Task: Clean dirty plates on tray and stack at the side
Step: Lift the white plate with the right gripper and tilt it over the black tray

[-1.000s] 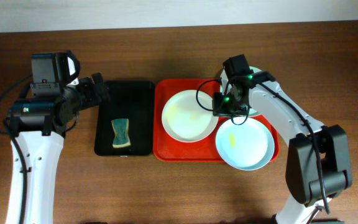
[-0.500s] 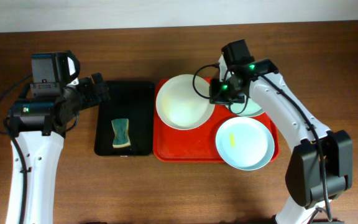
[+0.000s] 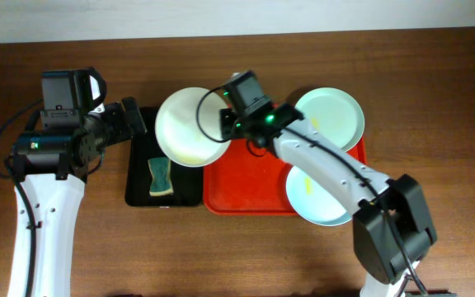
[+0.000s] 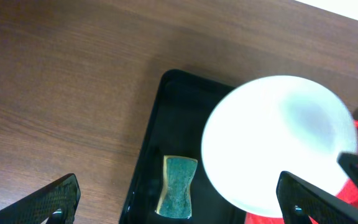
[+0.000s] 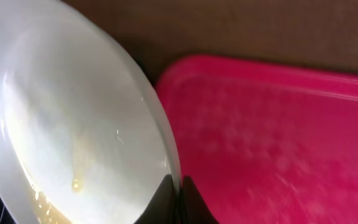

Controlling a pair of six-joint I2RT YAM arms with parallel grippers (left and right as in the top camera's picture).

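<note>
No writing I can read on either arm or tray from here, so straight to the action. The right claw is pinching the white plate by its 3 o'clock rim, jaws pressed tight on the edge. From the right wrist camera the rim runs straight down between the fingertips, with a yellowish smear showing low in the bowl.

Big change from a second ago. That plate was lying on the 9 o'clock half of the red tray. Now it has swung across and hangs over the 1 o'clock corner of the black tray, overlapping the gap between the two trays. The right arm has stretched out toward 9 o'clock with it, uncovering the far blue-green plate, which was half hidden under it before.

The left claw hasn't budged. It sits at 10 o'clock of the black tray, spread wide and holding nothing.

Counting up: three plates in all, one white and two blue-green. The far one is at the red tray's 1 o'clock corner. The near blue-green plate is at its 5 o'clock corner, yellow dab visible, partly under the arm. There are two trays on the wooden worktop, and one green sponge at 6 o'clock in the black tray, where it was.
</note>
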